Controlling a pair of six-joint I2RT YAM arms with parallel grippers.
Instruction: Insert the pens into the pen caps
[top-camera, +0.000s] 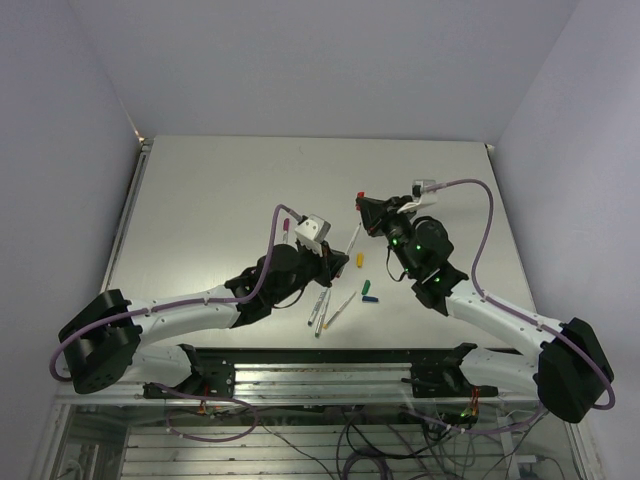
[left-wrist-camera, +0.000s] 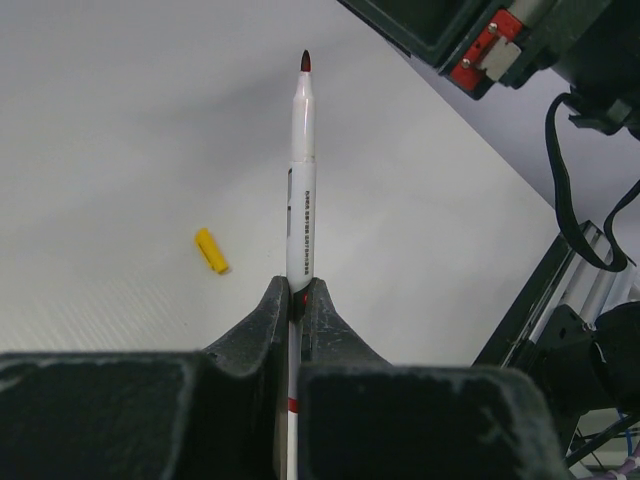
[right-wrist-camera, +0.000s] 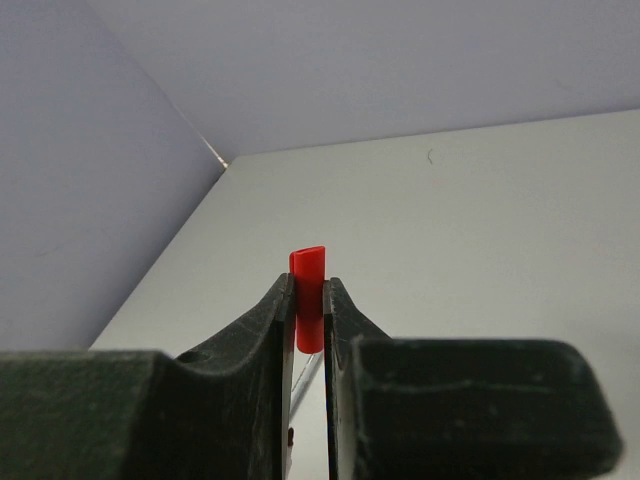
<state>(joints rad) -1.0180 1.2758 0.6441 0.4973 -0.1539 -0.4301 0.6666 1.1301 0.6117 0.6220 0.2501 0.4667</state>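
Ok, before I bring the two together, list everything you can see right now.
held pen: one, white with a red tip, clamped in the left gripper
red cap: one, red, pinched in the right gripper
yellow cap: one, yellow, lying on the table beside the left gripper
green cap: one, green, on the table nearer the arm bases
blue cap: one, blue, next to the green cap
loose pens: at least two, silver-grey, on the table left of the green cap
left gripper: one, black, shut on the held pen
right gripper: one, black, shut on the red cap
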